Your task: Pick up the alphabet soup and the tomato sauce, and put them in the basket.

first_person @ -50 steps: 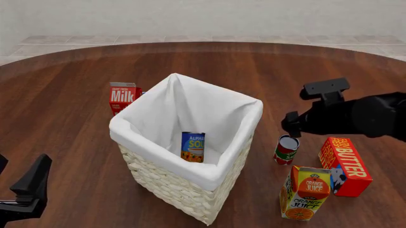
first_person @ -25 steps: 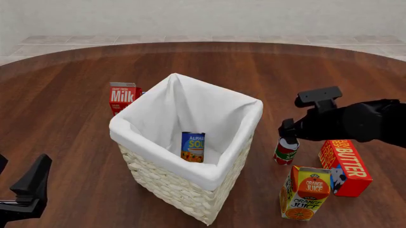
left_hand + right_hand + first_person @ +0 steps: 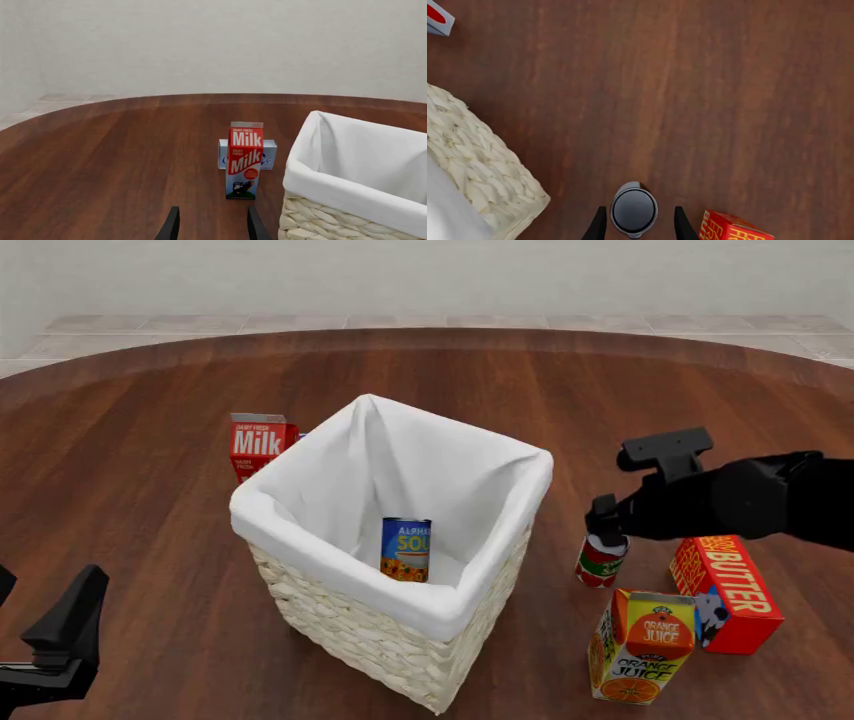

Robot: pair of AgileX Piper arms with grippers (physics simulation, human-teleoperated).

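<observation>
The alphabet soup (image 3: 404, 549), a blue-labelled can, stands upright inside the basket (image 3: 334, 615), a tall wicker one with white lining. To the basket's right, the red-and-green tomato sauce (image 3: 601, 562) stands on the table. My right gripper (image 3: 607, 530) hangs just over it. In the right wrist view the tomato sauce's silver top (image 3: 634, 210) lies between the fingers of the right gripper (image 3: 639, 212), which is open with a small gap on each side. My left gripper (image 3: 56, 638) is low at the near left, open and holding nothing, as the left wrist view shows (image 3: 211, 215).
A milk carton (image 3: 256, 445) stands behind the basket's left corner, with a small blue-and-white box (image 3: 268, 155) behind it. A red butter box (image 3: 727, 590) and an orange juice carton (image 3: 643, 645) stand close to the tomato sauce on its right and near side.
The right gripper has come down and slightly left, from above the tomato sauce can to around its top. The left arm has not moved.
</observation>
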